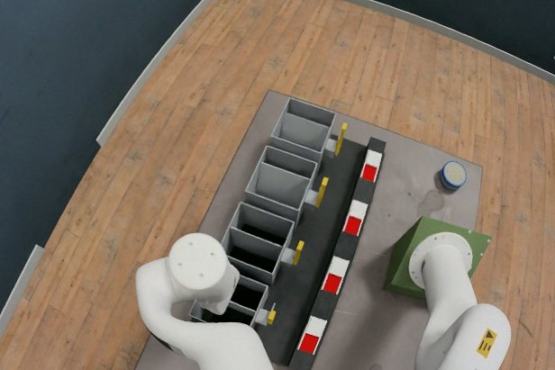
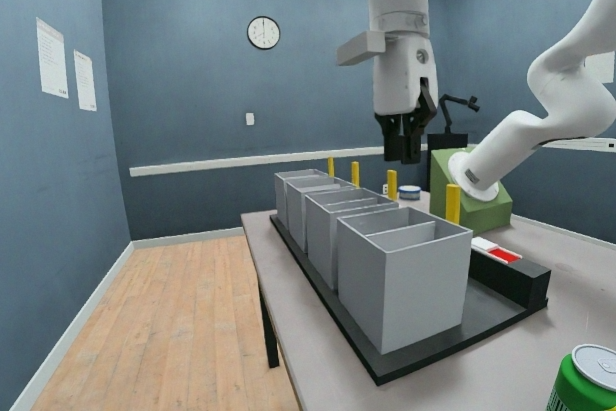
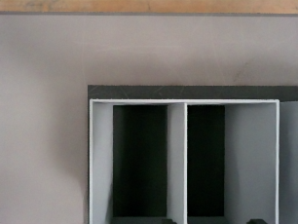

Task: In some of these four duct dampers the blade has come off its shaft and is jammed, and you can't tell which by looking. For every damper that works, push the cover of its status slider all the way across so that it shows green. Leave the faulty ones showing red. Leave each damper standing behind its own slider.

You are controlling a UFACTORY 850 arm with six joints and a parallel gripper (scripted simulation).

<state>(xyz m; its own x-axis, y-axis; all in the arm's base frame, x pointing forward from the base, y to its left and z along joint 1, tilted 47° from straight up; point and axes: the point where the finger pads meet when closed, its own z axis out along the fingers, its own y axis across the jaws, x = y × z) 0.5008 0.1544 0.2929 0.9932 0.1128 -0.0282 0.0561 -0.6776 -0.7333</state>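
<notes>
Four grey open-topped dampers stand in a row on a black base [image 1: 315,242]. Each has a yellow handle on its side, such as the one on the end damper [image 1: 268,315]. Four sliders [image 1: 352,225] on a black rail all show red, each with its white cover beside the red patch. My gripper [image 2: 404,151] hangs well above the end damper [image 2: 404,276], partly open and empty. In the wrist view that damper [image 3: 185,161] fills the lower right part of the frame. Its blade stands edge-on, with dark openings on both sides. My fingertips just show at the bottom edge.
The arm's green base block [image 1: 421,260] stands beside the slider rail. A blue and white roll [image 1: 452,175] lies at the far table corner. A green can [image 2: 585,381] stands at the near corner. The two far dampers [image 1: 281,181] show grey blades across their openings.
</notes>
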